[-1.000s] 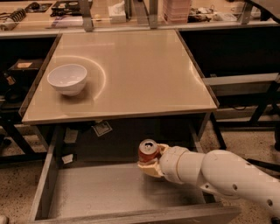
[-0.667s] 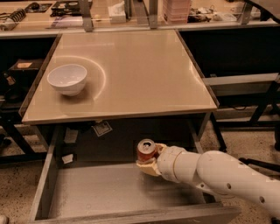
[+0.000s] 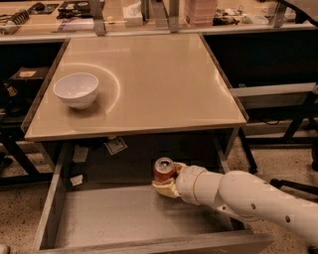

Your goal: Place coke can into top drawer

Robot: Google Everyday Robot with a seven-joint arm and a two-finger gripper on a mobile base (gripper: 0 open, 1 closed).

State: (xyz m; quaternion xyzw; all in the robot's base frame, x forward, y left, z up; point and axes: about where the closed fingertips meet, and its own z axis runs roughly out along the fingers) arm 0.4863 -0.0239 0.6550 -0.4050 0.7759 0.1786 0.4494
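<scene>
The coke can (image 3: 163,170), red with a silver top, stands upright in my gripper (image 3: 166,182), which is shut around it. The gripper holds the can inside the open top drawer (image 3: 99,218), near the drawer's back and right of its middle, just above or at the pale grey bottom. My white arm (image 3: 243,196) reaches in from the lower right over the drawer's right side. The drawer is pulled out below the front edge of the beige tabletop (image 3: 149,84).
A white bowl (image 3: 76,90) sits on the left of the tabletop. A cluttered bench (image 3: 149,12) runs along the back. Dark table legs and frames (image 3: 298,119) stand to the right. The drawer's front wall (image 3: 164,244) is low.
My gripper has carried the can slightly left and a little lower in the drawer. The bowl and drawer have not moved.
</scene>
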